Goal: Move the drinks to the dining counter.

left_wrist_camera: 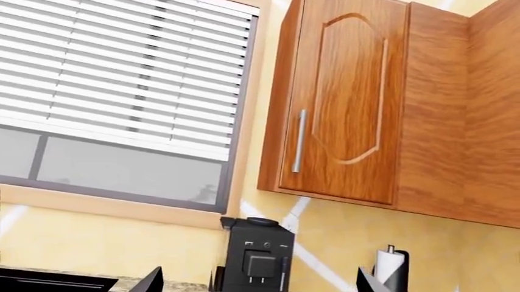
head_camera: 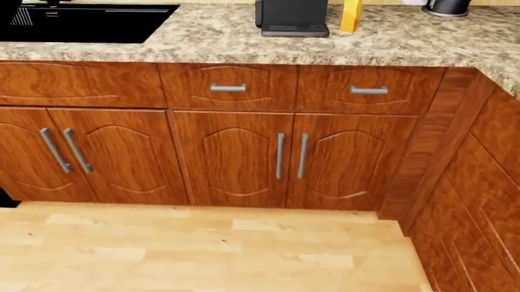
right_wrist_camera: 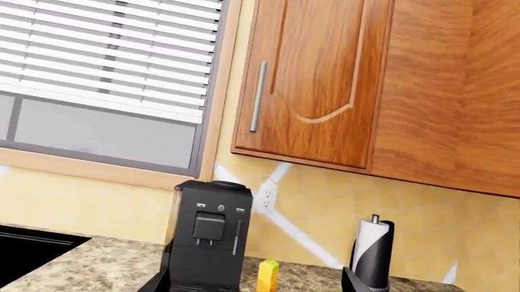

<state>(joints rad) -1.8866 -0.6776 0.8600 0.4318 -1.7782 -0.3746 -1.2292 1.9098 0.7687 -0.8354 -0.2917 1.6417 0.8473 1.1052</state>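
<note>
Since I'm only approaching, the juice carton (right_wrist_camera: pixel 267 275) sits ahead of my right gripper (right_wrist_camera: pixel 252 286), beside the coffee machine (right_wrist_camera: pixel 207 240). Can't tell either pincer's opening; next is reaching in.

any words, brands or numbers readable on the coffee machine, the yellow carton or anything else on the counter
None can be read in any view.
Black coffee machine: only plain buttons and a dark panel show, no legible brand.
Yellow-orange gable-top juice carton: too small to show any print; in the head view its faces look blank.
Black paper towel holder with its white roll: no markings.
Granite counter and wooden cabinets: no labels.
</note>
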